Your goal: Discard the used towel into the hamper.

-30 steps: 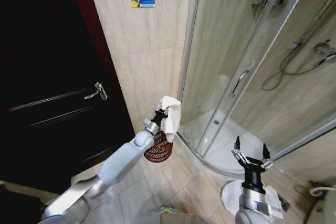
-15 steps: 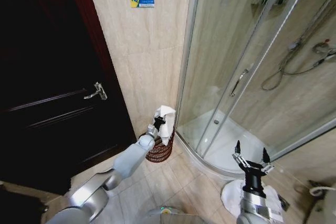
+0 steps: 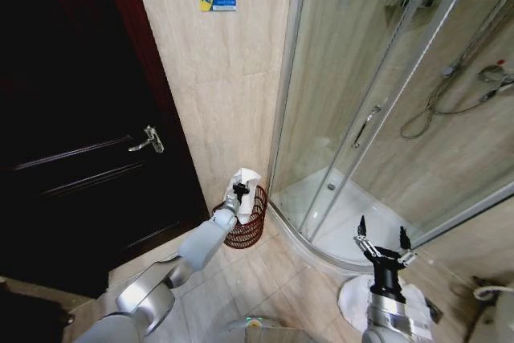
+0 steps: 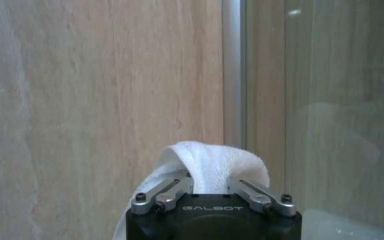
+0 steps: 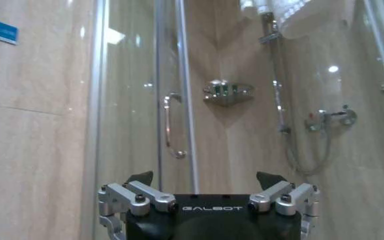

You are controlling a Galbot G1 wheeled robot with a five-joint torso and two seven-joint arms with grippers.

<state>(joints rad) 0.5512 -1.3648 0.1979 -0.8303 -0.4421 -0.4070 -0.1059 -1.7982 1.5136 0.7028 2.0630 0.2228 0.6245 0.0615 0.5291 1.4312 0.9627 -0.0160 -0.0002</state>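
White towel point(image 3: 245, 181) has dropped lower over the last second and now hangs right above the hamper's point(image 3: 250, 226) rim, far left against the tiled wall, still pinched in the left gripper point(image 3: 238, 190). Release looks close. Glass shower door point(image 3: 353, 118) stands just right of the basket, tight quarters. Right gripper point(image 3: 381, 247) waits near right, fingers spread, holding nothing.
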